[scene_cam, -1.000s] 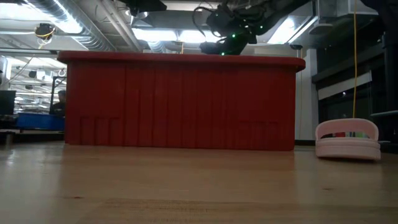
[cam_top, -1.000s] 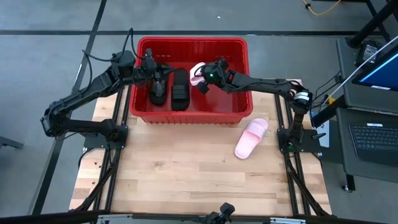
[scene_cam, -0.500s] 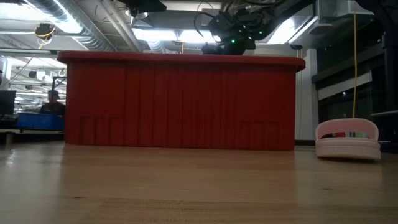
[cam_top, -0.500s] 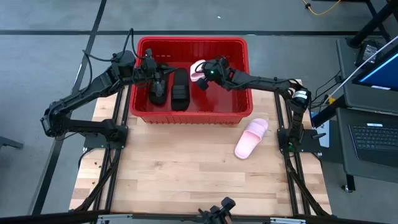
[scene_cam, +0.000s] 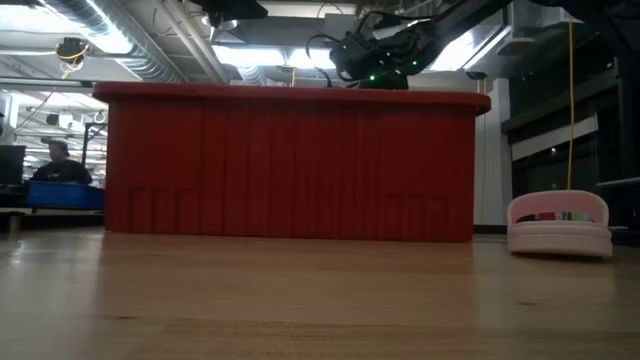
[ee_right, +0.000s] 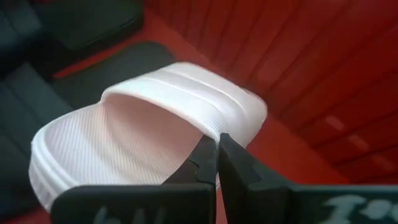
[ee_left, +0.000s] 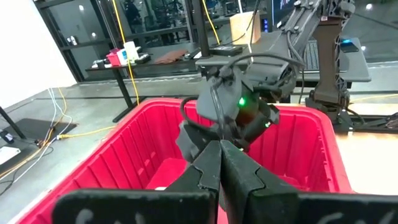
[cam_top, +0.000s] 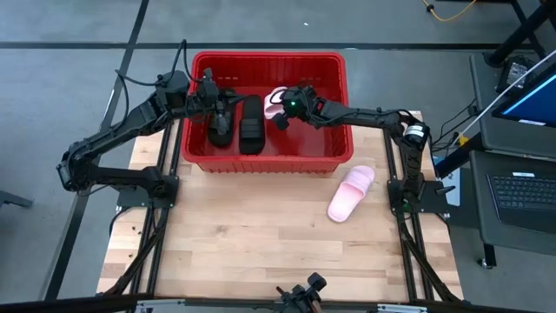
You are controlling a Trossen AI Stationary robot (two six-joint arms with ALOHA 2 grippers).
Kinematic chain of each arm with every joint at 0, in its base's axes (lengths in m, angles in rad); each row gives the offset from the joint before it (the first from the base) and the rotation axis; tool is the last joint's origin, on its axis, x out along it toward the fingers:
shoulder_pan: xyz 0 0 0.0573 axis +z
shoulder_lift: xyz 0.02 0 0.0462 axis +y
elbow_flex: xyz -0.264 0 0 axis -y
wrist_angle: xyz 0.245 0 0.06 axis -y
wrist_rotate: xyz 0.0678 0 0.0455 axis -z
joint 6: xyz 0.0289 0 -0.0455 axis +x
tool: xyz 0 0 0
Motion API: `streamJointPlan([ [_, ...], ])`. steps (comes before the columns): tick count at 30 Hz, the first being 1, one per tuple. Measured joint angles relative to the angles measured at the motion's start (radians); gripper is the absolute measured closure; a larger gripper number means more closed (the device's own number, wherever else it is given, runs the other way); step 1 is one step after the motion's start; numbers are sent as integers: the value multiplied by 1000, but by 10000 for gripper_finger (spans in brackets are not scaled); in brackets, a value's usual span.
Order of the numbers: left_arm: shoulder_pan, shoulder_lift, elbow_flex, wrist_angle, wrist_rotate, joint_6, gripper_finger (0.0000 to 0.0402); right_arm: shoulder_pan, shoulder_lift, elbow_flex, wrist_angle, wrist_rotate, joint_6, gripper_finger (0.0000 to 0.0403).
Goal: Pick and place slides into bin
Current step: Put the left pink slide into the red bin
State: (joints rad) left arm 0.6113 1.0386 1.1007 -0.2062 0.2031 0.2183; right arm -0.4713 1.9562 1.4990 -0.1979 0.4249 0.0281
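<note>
Over the red bin (cam_top: 265,162), my right gripper (cam_top: 281,108) clenched on a pink slide (ee_right: 149,130), left gripper (cam_top: 222,103) clenched empty above two black slides (cam_top: 239,123), another pink slide (cam_top: 351,193) near the bench's right edge

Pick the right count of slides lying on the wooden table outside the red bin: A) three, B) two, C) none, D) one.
D: only one pink slide lies on the table, just off the bin, near the corner on the right arm's side.
</note>
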Motion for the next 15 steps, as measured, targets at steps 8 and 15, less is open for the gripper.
streamJointPlan([
  [8,0,0,0,-4,0,-16,400,-2,2,0,-42,-32,-6,397],
  [15,-1,0,0,-7,0,-23,400,-3,2,0,-126,-63,-6,394],
])
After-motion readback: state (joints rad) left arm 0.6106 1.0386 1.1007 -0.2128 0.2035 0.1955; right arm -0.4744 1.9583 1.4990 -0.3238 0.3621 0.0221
